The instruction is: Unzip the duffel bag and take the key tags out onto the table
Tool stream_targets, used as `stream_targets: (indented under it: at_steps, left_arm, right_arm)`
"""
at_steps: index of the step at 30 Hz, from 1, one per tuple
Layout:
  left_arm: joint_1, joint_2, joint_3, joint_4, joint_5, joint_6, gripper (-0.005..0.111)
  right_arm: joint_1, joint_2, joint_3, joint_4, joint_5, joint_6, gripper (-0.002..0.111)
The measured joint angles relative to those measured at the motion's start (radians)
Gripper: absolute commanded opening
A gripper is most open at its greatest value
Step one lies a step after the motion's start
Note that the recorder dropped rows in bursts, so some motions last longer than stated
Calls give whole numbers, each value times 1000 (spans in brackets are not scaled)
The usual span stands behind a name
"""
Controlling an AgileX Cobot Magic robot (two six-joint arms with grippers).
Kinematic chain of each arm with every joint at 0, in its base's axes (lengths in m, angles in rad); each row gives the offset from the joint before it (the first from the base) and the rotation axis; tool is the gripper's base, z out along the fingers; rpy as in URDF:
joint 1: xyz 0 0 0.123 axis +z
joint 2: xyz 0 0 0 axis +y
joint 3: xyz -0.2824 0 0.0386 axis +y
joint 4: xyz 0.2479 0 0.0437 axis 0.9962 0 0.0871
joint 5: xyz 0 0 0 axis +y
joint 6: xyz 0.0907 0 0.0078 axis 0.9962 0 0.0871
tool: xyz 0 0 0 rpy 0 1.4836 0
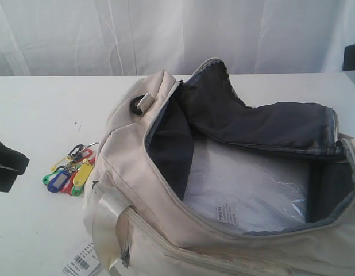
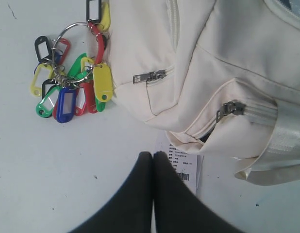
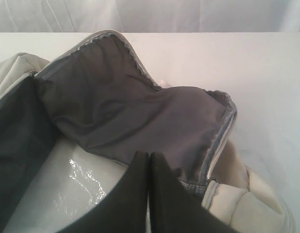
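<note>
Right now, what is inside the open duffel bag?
Dark grey lining and a white filler in clear plastic with a printed label. The key tags lie outside, on the table beside the duffel bag. Anything under the plastic or the folded flap is hidden.

One cream-white fabric duffel bag [image 1: 143,190], one bunch of coloured plastic key tags [image 2: 72,82], one white barcode paper tag [image 2: 184,167], two grey metal zipper pulls [image 2: 149,76], one white desk [image 1: 39,115].

Lab setup: white table [image 1: 34,115], curtain [image 1: 166,34]
</note>
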Motion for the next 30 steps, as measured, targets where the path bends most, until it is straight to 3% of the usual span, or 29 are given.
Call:
stream_targets:
  at_steps: [30]
  left_arm:
    - [0, 0, 0, 0, -2, 0, 0]
  right_arm:
    - [0, -34, 1, 0, 0, 0, 0]
